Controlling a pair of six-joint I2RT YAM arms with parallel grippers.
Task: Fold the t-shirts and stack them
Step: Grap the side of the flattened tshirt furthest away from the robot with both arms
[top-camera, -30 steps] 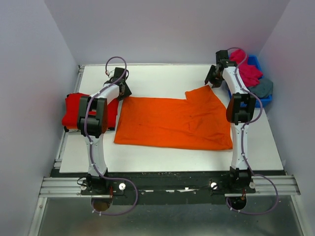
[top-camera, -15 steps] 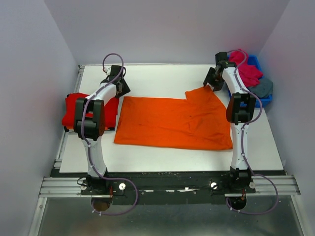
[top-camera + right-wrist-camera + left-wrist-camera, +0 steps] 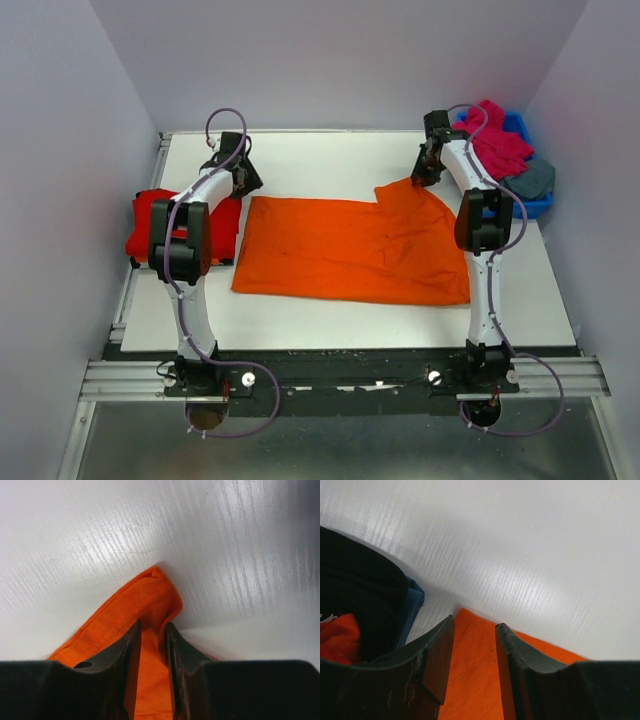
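Tabletop (image 3: 330,160), orange t-shirt (image 3: 350,250) in right pincer (image 3: 152,627)

Surface notes: matt cloth on a sheened white table.
Cloth: orange t-shirt (image 3: 350,245) is soft, matt and lightly creased, with a stitched hem at the corner; red t-shirt (image 3: 138,232) is equally matt. The table (image 3: 545,540) is white and finely ribbed with a satin sheen. The left gripper (image 3: 474,630) fingers (image 3: 435,660) are matt black plastic, scuffed. The bin (image 3: 538,207) is smooth blue plastic.

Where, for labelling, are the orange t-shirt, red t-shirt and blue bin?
orange t-shirt (image 3: 340,250): top external view, its middle.
red t-shirt (image 3: 138,216): top external view, left edge.
blue bin (image 3: 534,207): top external view, near rim.
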